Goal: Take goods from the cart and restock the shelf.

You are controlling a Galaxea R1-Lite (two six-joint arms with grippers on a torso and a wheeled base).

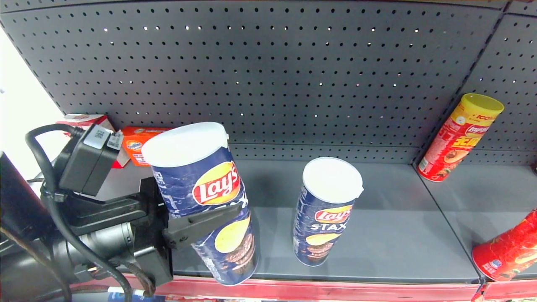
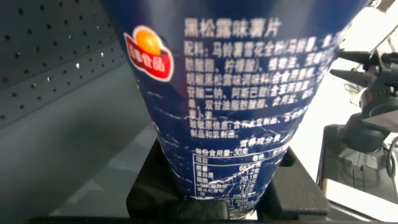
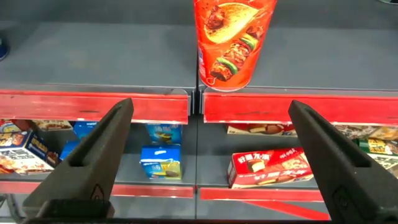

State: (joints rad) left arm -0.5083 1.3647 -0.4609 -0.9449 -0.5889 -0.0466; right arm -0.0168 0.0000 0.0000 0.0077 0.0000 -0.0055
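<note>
Blue chip can [image 1: 205, 197], white lid up, tilted, clamped at mid-height in the left claw [image 1: 197, 222]; its base sits over the shelf's [image 1: 398, 235] front edge, left part, contact with the shelf not discernible. Left wrist view: claw fingers pressed against both sides of the can [image 2: 236, 112]. Second blue can [image 1: 325, 214] stands upright mid-shelf, apart from the held one. Orange box [image 1: 138, 144] at back left corner. Yellow-lidded red can [image 1: 459, 138] leans on the pegboard [image 1: 268, 63] at back right. Right claw [image 3: 211, 162] spread wide, holding nothing, facing a red can [image 3: 233, 43] at the shelf's front edge.
</note>
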